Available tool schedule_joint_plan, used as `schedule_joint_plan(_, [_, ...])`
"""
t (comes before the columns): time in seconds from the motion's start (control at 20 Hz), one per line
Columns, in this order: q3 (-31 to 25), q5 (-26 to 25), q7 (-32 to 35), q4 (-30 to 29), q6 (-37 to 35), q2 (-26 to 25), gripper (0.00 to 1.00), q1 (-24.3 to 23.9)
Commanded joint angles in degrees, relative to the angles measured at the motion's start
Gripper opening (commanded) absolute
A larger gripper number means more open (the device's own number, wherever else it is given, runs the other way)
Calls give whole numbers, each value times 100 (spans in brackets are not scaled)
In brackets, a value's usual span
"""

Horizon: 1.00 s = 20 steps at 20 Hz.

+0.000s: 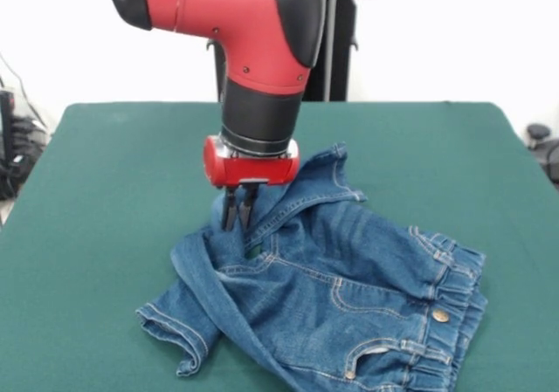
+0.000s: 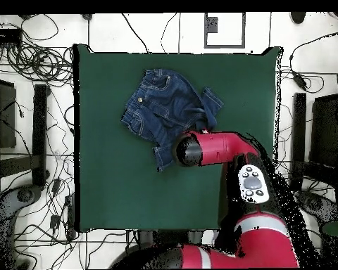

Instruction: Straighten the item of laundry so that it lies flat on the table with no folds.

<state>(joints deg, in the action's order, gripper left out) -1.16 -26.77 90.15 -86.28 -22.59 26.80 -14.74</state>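
The item of laundry (image 1: 349, 296), a small pair of blue denim jeans, lies crumpled near the front of the green table (image 1: 105, 174). Its gathered waistband and metal button face right. One leg is folded over toward the left, and another leg edge is raised behind the gripper. My gripper (image 1: 238, 224) points straight down at the upper left of the jeans, its dark fingers (image 1: 230, 213) close together and pinching a raised fold of denim. From above, the jeans (image 2: 165, 105) sit in the upper middle of the table (image 2: 108, 183), and the arm's head hides the gripper.
The red arm (image 2: 221, 149) reaches in from the lower right of the overhead view across the table's right half. Cables and stands (image 2: 31, 63) lie on the floor around the table.
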Motion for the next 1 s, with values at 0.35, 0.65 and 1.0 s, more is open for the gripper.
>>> schedule_joint_plan(0.35, [594,135,921,-854,-455,955,0,784])
schedule_joint_plan(0.65, [638,124,889,-829,-230,911,0,723])
schedule_joint_plan(1.0, [372,161,748,-742,86,772,0,434])
